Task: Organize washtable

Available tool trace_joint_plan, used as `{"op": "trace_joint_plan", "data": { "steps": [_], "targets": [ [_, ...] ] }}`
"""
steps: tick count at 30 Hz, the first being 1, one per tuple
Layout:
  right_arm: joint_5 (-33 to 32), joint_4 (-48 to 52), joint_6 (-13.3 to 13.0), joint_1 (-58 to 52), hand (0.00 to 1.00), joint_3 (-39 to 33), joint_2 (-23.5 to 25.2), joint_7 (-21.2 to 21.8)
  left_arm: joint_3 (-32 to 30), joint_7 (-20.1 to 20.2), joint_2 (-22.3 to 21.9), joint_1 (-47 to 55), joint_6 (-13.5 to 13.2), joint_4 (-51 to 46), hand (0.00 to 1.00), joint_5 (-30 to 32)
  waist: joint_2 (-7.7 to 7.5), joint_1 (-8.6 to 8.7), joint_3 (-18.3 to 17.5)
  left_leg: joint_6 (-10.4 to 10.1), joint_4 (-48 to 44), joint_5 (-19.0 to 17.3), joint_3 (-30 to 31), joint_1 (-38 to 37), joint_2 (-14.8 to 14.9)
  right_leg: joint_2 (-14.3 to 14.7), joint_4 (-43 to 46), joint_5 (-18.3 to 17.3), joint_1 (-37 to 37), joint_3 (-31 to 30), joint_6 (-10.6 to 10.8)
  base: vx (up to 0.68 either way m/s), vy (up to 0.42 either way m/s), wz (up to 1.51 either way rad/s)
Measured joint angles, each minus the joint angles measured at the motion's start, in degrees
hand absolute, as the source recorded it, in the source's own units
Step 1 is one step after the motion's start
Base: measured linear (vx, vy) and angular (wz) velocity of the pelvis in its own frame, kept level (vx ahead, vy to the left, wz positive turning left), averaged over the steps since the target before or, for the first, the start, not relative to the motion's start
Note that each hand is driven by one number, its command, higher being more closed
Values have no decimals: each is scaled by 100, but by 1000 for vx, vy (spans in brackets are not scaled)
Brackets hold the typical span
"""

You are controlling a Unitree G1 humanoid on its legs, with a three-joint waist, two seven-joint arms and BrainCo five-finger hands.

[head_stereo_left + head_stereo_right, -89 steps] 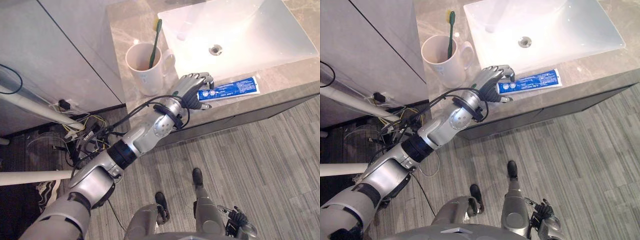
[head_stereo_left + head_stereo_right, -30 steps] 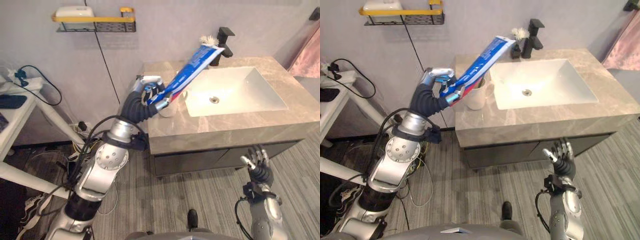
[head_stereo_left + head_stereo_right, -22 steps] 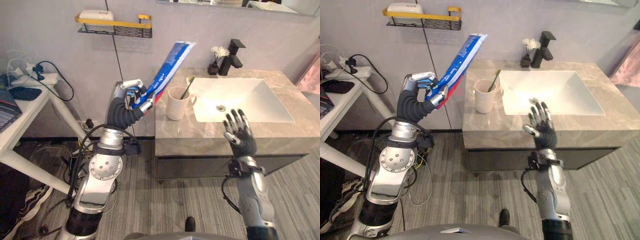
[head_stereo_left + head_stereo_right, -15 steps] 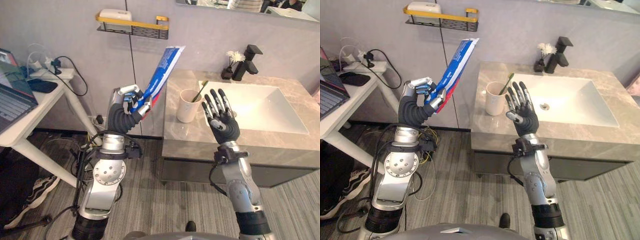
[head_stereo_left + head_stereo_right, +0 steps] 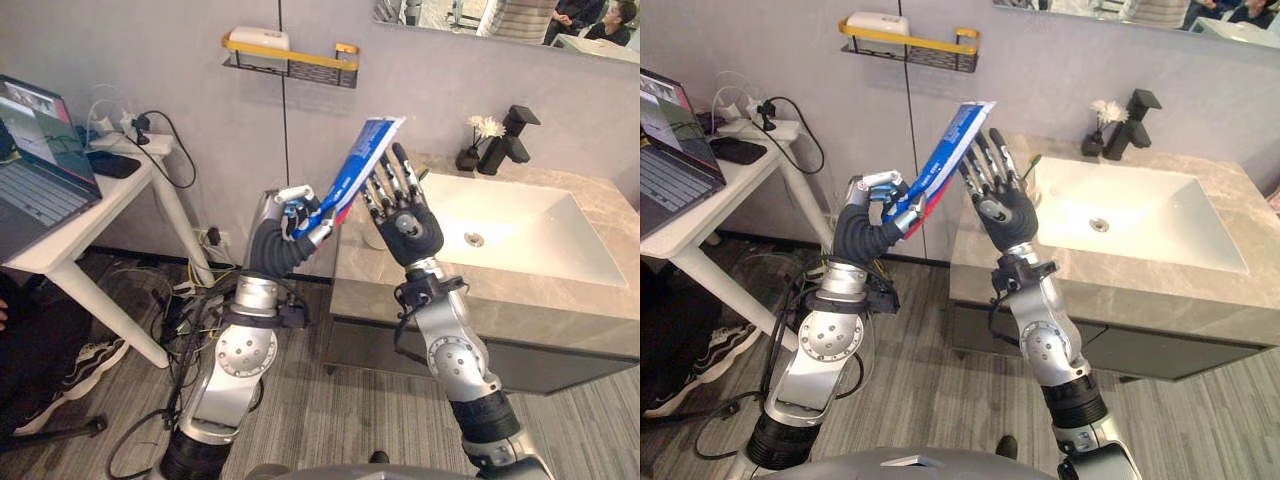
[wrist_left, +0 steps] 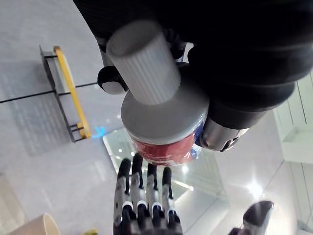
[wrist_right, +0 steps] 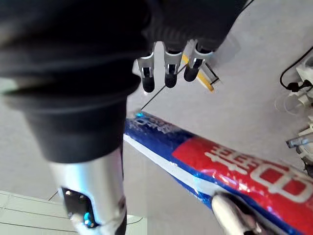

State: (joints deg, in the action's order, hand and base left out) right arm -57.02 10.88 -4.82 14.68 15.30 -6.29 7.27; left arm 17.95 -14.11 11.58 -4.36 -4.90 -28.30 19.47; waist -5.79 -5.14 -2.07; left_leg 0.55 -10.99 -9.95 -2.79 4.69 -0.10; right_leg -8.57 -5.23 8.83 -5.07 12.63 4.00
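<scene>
Since half a second ago the right hand (image 5: 405, 215) has swung across from in front of the sink to just beside the raised toothpaste tube (image 5: 355, 170). The left hand (image 5: 290, 215) keeps the tube lifted in front of the wall. The whole view has also shifted slightly away from the washtable.

That washtable (image 5: 400, 295) is a marbled counter to the robot's right, with a pale rectangular sink (image 5: 530, 235) set into it. On the left stands a white desk (image 5: 80, 225) with an open laptop (image 5: 35, 165) on it. A yellow-and-black wall shelf (image 5: 290, 55) hangs above, between the desk and the counter.

The left hand is curled tight round the lower end of the tube, so the blue, white and red body slants up and to the right, clear of the counter. The right hand is held upright with its fingers (image 7: 166, 68) straight and spread, palm toward the tube's upper half. Whether it touches the tube cannot be told.

A black faucet (image 5: 518, 130) stands at the back of the counter, with a small vase of white flowers (image 5: 485, 128) just beside it. The left wrist view shows the tube's white ribbed cap (image 6: 144, 68) pointing toward the camera and the rim of a mug (image 6: 34, 227) beyond it.
</scene>
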Motion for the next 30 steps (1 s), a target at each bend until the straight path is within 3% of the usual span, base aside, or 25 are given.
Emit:
{"op": "trace_joint_plan", "data": {
  "steps": [13,14,30],
  "targets": [
    [-489,-243,-87,237,0,529,-155,-113,606,-50,12,-2,-4,253,100,-45,-48,-21,-40,-40,-5,37,35,2,39,29,-1,0,-1,61,3,-2,-5,1],
    [-490,-250,-85,304,100,597,-175,-114,688,-45,28,-4,-9,286,100,-47,-52,-21,-42,-40,-6,37,35,2,39,29,-1,0,-1,61,3,0,0,0],
    [-504,-383,-159,459,100,707,-215,-217,910,-138,29,-9,-24,407,100,-117,-48,-15,-57,-41,-19,37,32,6,42,29,-1,0,0,63,3,0,0,0]
  ]
}}
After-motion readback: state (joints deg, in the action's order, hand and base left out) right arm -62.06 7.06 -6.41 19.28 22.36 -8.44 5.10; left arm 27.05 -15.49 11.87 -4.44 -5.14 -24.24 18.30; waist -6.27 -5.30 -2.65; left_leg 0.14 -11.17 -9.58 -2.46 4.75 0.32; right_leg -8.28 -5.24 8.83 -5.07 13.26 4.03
